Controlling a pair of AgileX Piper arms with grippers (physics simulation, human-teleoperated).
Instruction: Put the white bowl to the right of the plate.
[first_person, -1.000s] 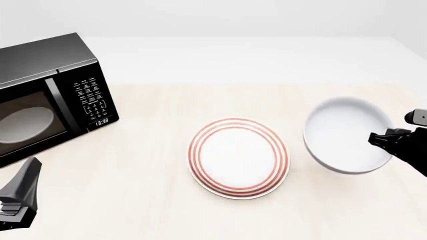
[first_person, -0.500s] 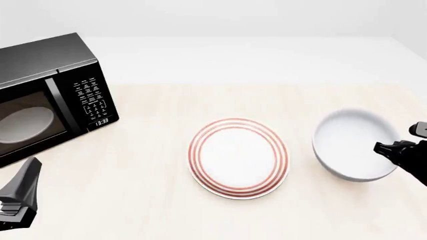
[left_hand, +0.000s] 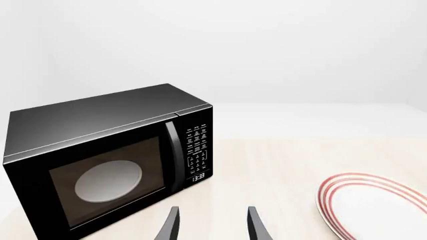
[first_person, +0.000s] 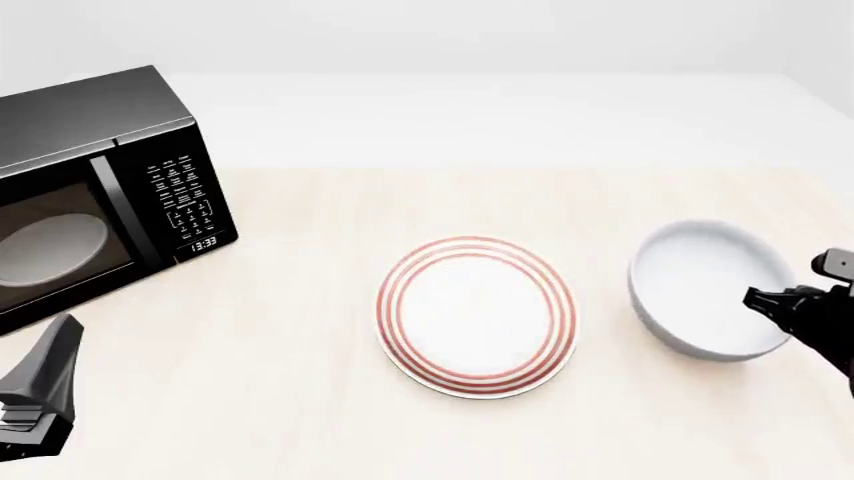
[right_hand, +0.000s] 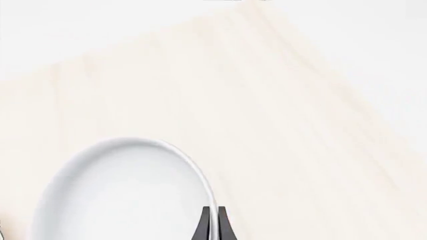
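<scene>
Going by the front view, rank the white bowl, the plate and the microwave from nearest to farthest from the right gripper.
1. white bowl: at the table's right, its rim pinched in the right gripper.
2. plate: mid-table, left of the bowl and apart from it.
3. microwave: far left, back corner.

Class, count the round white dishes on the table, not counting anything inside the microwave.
2: the plate with red rings lies mid-table; the white bowl sits to its right, its rim pinched by the right gripper.
</scene>
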